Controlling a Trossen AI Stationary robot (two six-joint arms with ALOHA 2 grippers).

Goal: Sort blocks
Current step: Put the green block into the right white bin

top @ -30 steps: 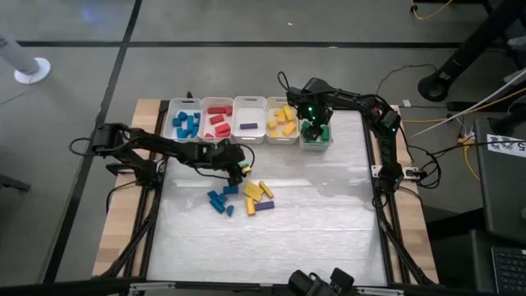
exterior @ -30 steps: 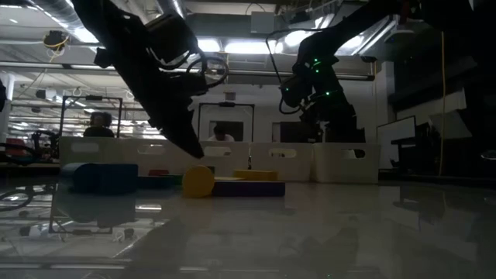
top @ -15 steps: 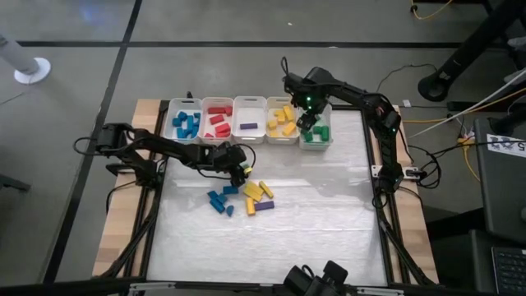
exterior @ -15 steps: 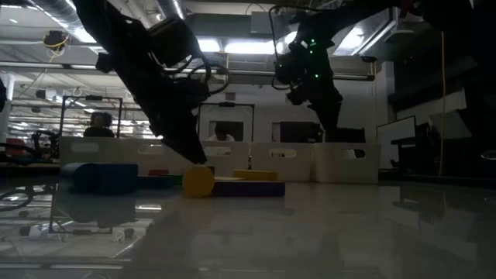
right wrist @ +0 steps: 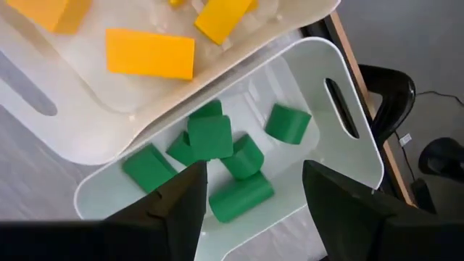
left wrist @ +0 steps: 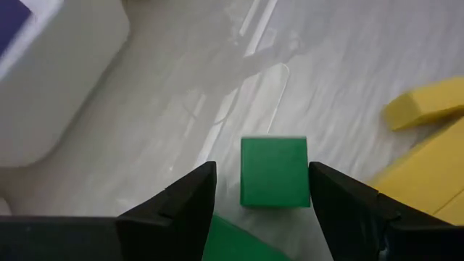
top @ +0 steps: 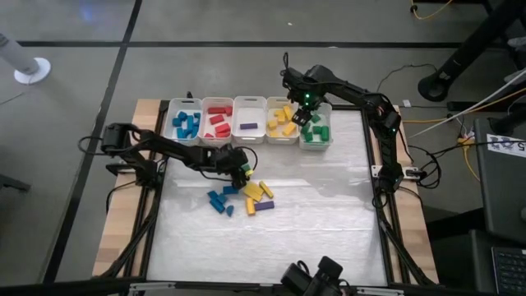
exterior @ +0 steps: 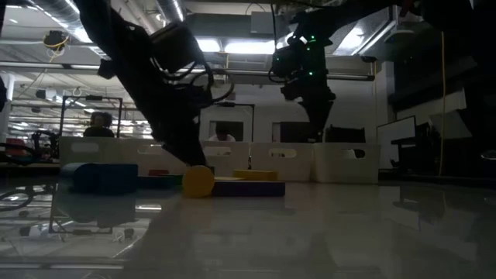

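Five white bins sit in a row along the bench's far edge; I take the purple bin [top: 249, 119], the middle one, as landmark. Going left to right: the blue bin [top: 186, 121] is two places left of it, the red bin [top: 217, 120] just left, the yellow bin [top: 282, 120] just right, the green bin [top: 316, 127] at the right end.

Left tool [top: 240, 170] is low over the bench in front of the purple bin, at the far edge of the loose pile [top: 242, 196]. Over the last second it has crept a little toward that pile. Fingers spread, with a green cube [left wrist: 274, 172] standing between them on the bench, not yet pinched. A second green piece [left wrist: 235, 243] lies just under the tool; yellow blocks [left wrist: 428, 148] lie beside the cube.

Loose pile, in front of the purple bin: blue, yellow and one purple bar [top: 264, 205] still unsorted.

Right tool [top: 302, 116] was down in the green bin a second ago; it has since lifted clear and now hangs over the seam between the yellow and green bins, fingers spread, empty. Green blocks [right wrist: 217, 163] lie in the bin below it.

Reading: right arm's drop looks done, one more green sorted. Left arm appears set to close on the green cube.
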